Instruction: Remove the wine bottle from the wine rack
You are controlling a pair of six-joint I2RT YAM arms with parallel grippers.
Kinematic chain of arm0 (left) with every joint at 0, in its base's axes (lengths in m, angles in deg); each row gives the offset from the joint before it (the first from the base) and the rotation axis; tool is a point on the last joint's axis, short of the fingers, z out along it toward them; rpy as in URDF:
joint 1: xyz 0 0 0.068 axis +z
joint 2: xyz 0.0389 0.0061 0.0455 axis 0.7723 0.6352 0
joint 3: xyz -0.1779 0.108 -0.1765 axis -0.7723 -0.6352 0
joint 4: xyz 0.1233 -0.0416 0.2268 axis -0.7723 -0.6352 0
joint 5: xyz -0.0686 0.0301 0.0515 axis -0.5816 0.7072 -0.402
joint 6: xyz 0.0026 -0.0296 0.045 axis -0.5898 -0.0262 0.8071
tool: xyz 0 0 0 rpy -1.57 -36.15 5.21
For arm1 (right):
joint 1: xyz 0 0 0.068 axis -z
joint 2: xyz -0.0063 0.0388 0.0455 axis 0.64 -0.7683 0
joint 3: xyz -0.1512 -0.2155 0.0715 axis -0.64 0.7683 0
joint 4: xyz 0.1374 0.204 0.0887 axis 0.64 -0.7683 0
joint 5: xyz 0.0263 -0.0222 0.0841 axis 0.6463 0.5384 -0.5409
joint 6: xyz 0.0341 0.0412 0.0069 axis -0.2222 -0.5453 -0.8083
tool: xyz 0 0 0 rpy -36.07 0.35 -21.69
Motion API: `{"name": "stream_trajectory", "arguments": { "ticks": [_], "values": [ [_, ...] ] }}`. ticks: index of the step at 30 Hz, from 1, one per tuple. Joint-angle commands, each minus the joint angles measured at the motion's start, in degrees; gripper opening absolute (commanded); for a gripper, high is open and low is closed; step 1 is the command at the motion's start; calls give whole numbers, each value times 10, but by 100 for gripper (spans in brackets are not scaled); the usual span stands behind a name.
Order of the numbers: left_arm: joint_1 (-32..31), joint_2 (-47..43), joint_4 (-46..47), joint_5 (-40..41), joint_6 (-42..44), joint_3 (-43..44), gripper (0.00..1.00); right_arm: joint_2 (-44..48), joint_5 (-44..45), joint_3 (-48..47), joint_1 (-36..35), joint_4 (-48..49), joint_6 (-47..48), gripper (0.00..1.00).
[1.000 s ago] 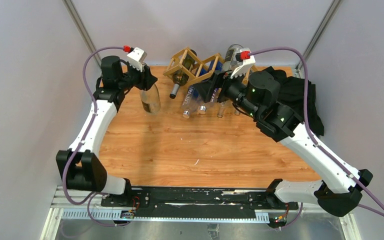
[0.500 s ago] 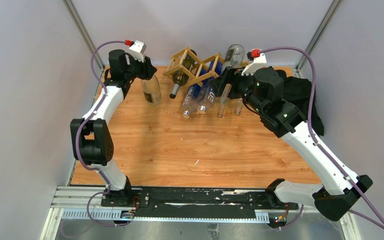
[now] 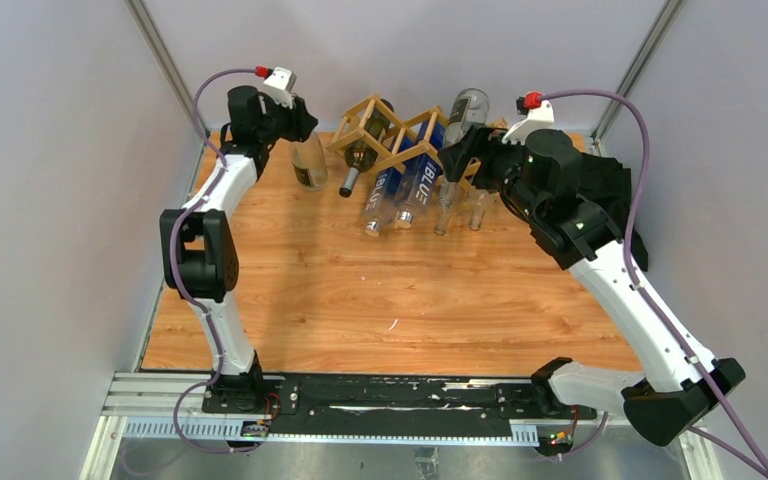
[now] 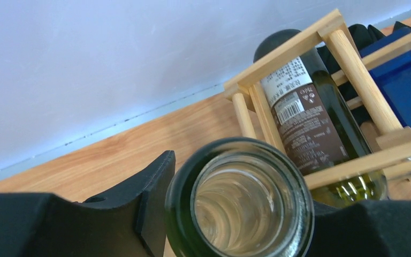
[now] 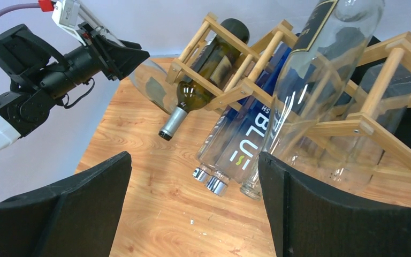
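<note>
The light wood lattice wine rack (image 3: 392, 128) stands at the back of the table, also in the left wrist view (image 4: 353, 75) and the right wrist view (image 5: 246, 80). A dark green wine bottle (image 3: 364, 152) lies in its left diamond, neck pointing forward (image 5: 208, 61); its label shows in the left wrist view (image 4: 305, 112). My left gripper (image 3: 297, 128) is shut on the neck of an upright, open-mouthed glass bottle (image 3: 308, 166) left of the rack; its mouth (image 4: 239, 201) sits between my fingers. My right gripper (image 3: 457, 160) is open and empty (image 5: 192, 209) by the rack's right side.
Two clear blue-labelled bottles (image 3: 400, 190) and other clear bottles (image 3: 458, 205) lie in the rack, necks forward. A large clear bottle (image 5: 321, 69) lies on top of the rack. A black cloth (image 3: 605, 190) lies at the back right. Walls close in on three sides.
My left gripper has carried the upright glass bottle toward the back wall. My right gripper has drawn back to the right, away from the rack's middle.
</note>
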Motion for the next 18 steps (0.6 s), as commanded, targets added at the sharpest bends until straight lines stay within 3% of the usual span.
{"name": "stream_trajectory", "arguments": {
  "ticks": [1,14,16,17,18],
  "values": [
    [2,10,100,3,3,65,0,-4,-3,9,22,-11,-8,92],
    [2,51,130,4,2,78,2,-26,-2,21,47,-27,-22,92],
    [2,49,130,10,4,76,19,-34,8,18,47,-41,-27,92],
    [2,46,130,12,5,71,44,-42,17,14,47,-54,-30,92],
    [2,42,129,15,7,68,55,-46,22,10,47,-62,-34,93]
  ]
}}
